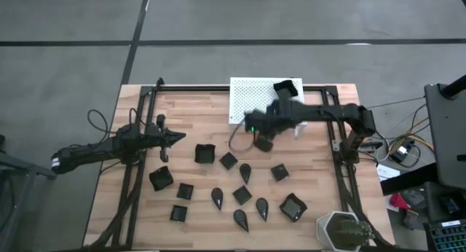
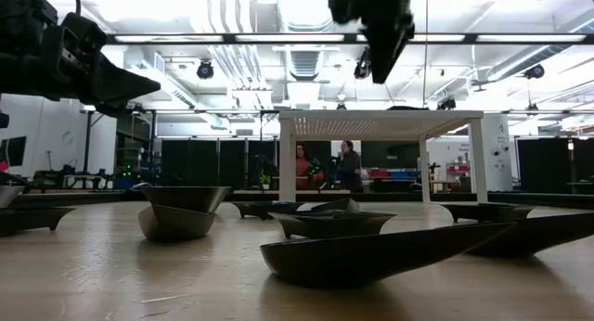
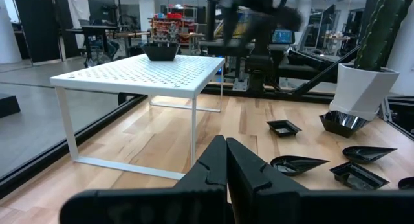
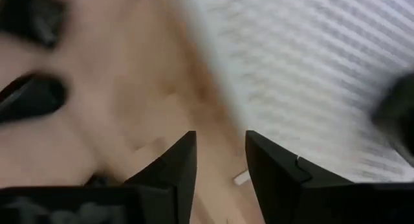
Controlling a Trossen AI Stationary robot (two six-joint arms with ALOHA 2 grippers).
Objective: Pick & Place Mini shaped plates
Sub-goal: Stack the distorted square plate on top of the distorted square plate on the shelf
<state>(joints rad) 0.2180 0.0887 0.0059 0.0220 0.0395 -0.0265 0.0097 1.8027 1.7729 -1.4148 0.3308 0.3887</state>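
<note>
My right gripper (image 4: pixel 220 162) hangs in the air at the near edge of the white perforated metal stand (image 1: pixel 247 92), its two dark fingers parted with nothing between them; in the wrist view I see only bare light wooden table (image 1: pixel 313 179) and the stand's edge through the gap. One small matte black square dish (image 1: pixel 287 87) already sits on the stand's top, toward its far right corner.

The rest of the mini shaped plates (image 1: pixel 240 195), square ones with raised rims and teardrop ones, lie scattered on the table in front of the stand, all on the near side of my gripper. The closest lie a little further toward the near side, clear of my wrist. To take the next one I judge I must swing back away from the stand and come down.

My left gripper (image 3: pixel 226 162) is pressed shut and empty, waiting over the table's left side, farther from the stand than my right.
</note>
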